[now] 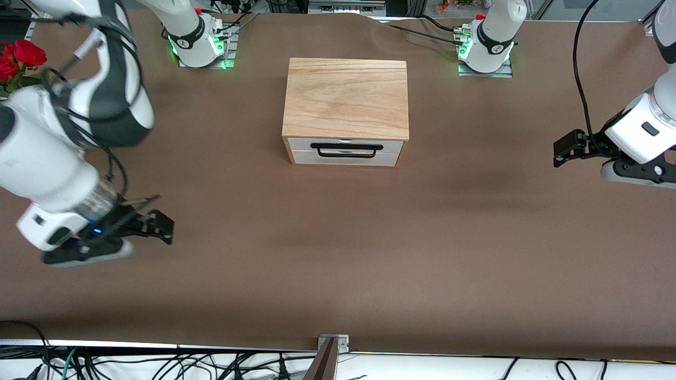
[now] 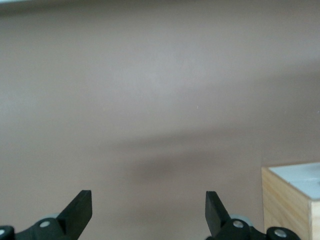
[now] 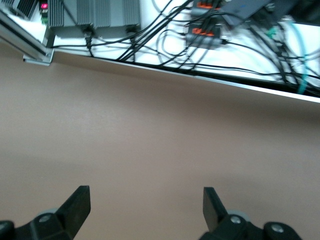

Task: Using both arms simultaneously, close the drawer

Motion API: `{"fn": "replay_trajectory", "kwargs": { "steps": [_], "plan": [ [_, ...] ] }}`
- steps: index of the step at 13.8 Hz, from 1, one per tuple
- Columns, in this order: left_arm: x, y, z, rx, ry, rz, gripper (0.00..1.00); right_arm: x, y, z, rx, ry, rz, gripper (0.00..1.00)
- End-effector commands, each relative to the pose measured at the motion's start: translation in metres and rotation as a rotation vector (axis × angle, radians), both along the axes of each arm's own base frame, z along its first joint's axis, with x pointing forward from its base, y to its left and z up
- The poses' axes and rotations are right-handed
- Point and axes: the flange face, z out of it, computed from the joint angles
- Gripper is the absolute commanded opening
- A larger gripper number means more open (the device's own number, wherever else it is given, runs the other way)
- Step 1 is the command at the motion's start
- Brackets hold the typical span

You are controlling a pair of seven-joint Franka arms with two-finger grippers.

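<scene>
My left gripper and right gripper hang over the desk, jaws wide, well apart from the drawer, which looks shut; nothing seems left to push.

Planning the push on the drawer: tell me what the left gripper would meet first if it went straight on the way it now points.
Probably nothing: the left gripper, jaws open, points over bare brown table. The light-wood box with its white-fronted drawer sits off to one side of that line, though depth is unclear.
</scene>
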Motion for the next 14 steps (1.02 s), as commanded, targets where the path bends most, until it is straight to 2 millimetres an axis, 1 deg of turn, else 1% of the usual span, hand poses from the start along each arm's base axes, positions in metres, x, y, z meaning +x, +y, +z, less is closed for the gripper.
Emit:
{"fn": "replay_trajectory", "kwargs": {
  "steps": [1, 2, 3, 4, 5, 6, 7, 10, 11, 14],
  "plan": [
    [-0.031, 0.0, -0.01, -0.012, -0.03, 0.0, 1.0, -0.05, -0.055, 0.031, 0.027, 0.032, -0.06, 1.0],
    [-0.036, 0.002, -0.009, -0.011, -0.036, 0.001, 1.0, -0.064, -0.072, 0.034, 0.036, 0.05, -0.085, 1.0],
    [-0.039, 0.002, -0.009, -0.009, -0.032, 0.001, 1.0, -0.073, -0.092, 0.03, 0.046, 0.067, -0.112, 1.0],
    [-0.04, 0.003, -0.01, 0.001, -0.023, 0.002, 1.0, -0.078, -0.107, 0.031, 0.051, 0.074, -0.132, 1.0],
    [-0.04, 0.003, -0.01, 0.003, -0.014, 0.002, 1.0, -0.08, -0.115, 0.033, 0.043, 0.085, -0.139, 1.0],
    [-0.04, 0.005, -0.009, 0.003, -0.003, 0.004, 1.0, -0.083, -0.11, 0.037, -0.017, 0.083, -0.119, 1.0],
    [-0.04, 0.006, -0.01, 0.005, 0.003, 0.005, 1.0, -0.087, -0.1, 0.043, -0.068, 0.078, -0.096, 1.0],
    [-0.04, 0.005, -0.009, 0.005, 0.003, 0.004, 1.0, -0.089, -0.101, 0.041, -0.076, 0.098, -0.111, 1.0],
    [-0.04, 0.005, -0.009, 0.005, 0.003, 0.004, 1.0, -0.088, -0.097, 0.038, -0.083, 0.106, -0.103, 1.0],
    [-0.04, 0.005, -0.009, 0.007, 0.003, 0.005, 1.0, -0.084, -0.088, 0.04, -0.099, 0.118, -0.088, 1.0]
  ]
}}
